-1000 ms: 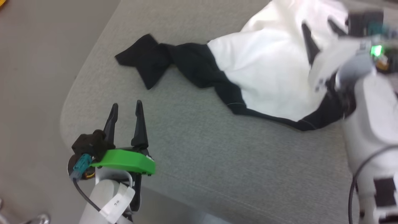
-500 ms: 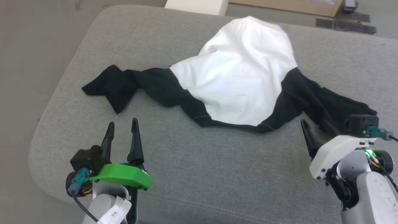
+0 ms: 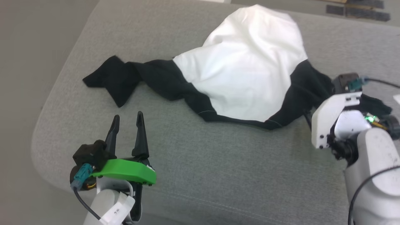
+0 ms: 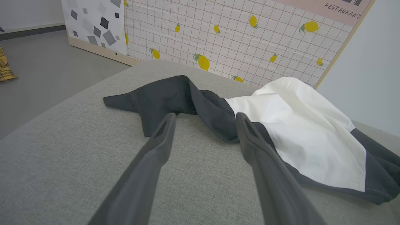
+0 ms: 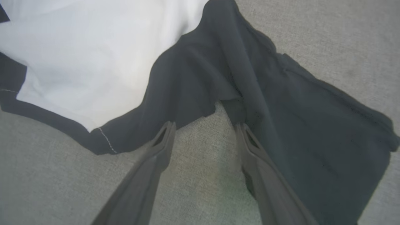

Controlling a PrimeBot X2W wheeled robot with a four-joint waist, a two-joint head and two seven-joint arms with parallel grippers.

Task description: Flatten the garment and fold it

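Crumpled black-and-white shirt (image 3: 247, 68) on grey cushion (image 3: 218, 162), left gripper (image 3: 127, 116) jaws wide over bare cushion, right gripper (image 5: 205, 125) jaws wide at right black sleeve (image 5: 312, 125).

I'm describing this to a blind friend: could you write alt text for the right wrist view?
A crumpled black-and-white shirt lies on a grey cushion, its black sleeve spread to the right. The right gripper points at it, its two dark fingers apart and their tips near the sleeve's edge.
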